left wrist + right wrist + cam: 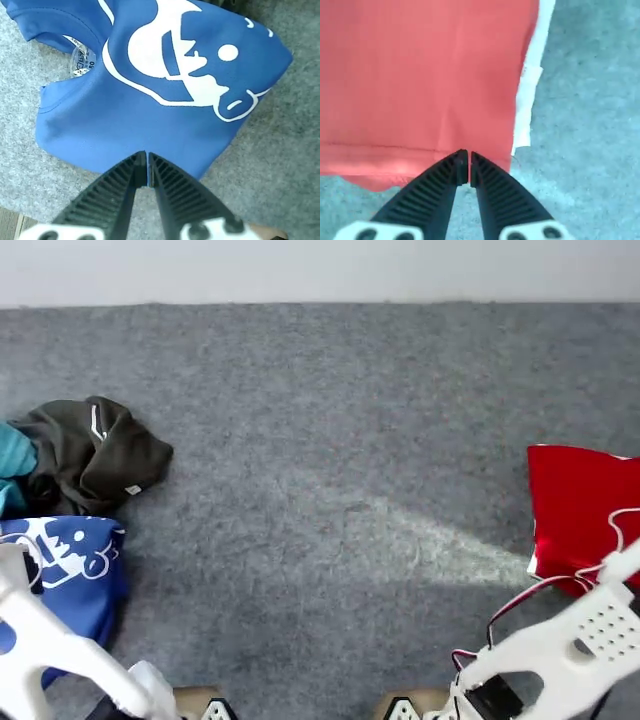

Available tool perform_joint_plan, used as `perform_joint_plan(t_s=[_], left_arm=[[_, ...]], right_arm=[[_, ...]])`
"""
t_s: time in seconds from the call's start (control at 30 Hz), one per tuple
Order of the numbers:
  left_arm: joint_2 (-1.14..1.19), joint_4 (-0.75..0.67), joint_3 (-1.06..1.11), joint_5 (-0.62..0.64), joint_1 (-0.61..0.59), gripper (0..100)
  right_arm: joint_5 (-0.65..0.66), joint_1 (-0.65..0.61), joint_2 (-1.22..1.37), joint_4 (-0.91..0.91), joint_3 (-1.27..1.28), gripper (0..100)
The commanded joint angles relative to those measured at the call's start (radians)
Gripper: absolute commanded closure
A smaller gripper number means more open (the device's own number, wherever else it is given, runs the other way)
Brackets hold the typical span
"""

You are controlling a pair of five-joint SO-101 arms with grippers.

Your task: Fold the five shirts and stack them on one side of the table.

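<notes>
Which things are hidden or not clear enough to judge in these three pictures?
High view: teal shirt and blue shirt run off the left edge.
High view: red shirt runs off the right edge.
Right wrist view: white strip shows at the red shirt's edge; what it is cannot be told.
Wrist views: whether left gripper or right gripper pinches cloth is hidden by their own tips.

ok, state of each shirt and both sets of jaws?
red shirt, folded flat
blue shirt, rumpled, print up
dark shirt, crumpled
teal shirt, crumpled, against the dark shirt
left jaws, shut, tips at the blue shirt's edge
right jaws, shut, tips at the red shirt's hem
</notes>
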Motion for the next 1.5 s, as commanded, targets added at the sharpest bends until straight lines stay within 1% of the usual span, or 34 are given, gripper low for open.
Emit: perform_joint_plan(t_s=[0.0,0.1,0.2,0.37,0.5,0.57,0.63,0.7,0.77,0.83,0.93,1.03,1.13,1.2,1.33,1.4,1.47], left_arm=[[-0.029,0.006,-0.013,0.002,-0.002,98],[-0.031,0.023,-0.015,0.005,-0.002,98],[-0.031,0.058,-0.058,0.005,-0.002,98],[-0.029,0.080,-0.202,0.005,0.000,98],[-0.021,0.083,-0.245,-0.003,0.026,98],[-0.021,0.112,-0.223,-0.069,0.057,94],[-0.020,0.124,-0.163,-0.143,0.091,85],[-0.020,0.120,-0.096,-0.146,0.109,79],[-0.020,0.081,-0.025,-0.152,0.110,77],[-0.018,0.035,0.054,-0.206,0.109,75],[0.009,-0.061,0.177,-0.276,0.109,75],[0.081,-0.161,0.239,-0.295,0.106,75],[0.199,-0.239,0.240,-0.285,0.106,75],[0.295,-0.293,0.236,-0.242,0.104,76],[0.477,-0.311,0.193,-0.215,0.110,76],[0.545,-0.351,0.160,-0.170,0.109,80],[0.585,-0.381,0.127,-0.141,0.106,87]], right_arm=[[0.011,-0.012,0.031,0.002,-0.040,99.0],[0.011,0.027,0.122,-0.027,-0.044,99.0],[0.012,0.061,0.173,-0.010,-0.046,99.0],[0.009,0.084,0.101,0.042,-0.109,99.0],[0.006,0.067,-0.035,0.045,-0.126,99.0],[0.005,0.050,-0.110,0.045,-0.094,99.0],[-0.015,0.036,-0.203,0.045,-0.028,99.0],[-0.040,0.024,-0.312,0.045,0.080,99.0],[-0.043,0.010,-0.430,0.045,0.221,99.0],[-0.043,-0.004,-0.545,0.045,0.381,99.0],[-0.043,-0.041,-0.714,0.044,0.608,99.0],[-0.043,-0.088,-0.857,0.042,0.798,99.0],[-0.043,-0.131,-0.969,0.041,0.948,99.0],[-0.044,-0.157,-1.029,0.041,1.028,99.0],[-0.044,-0.188,-1.101,0.041,1.140,99.0],[-0.044,-0.188,-1.116,0.041,1.168,99.0],[-0.044,-0.186,-1.121,0.041,1.185,99.0]])
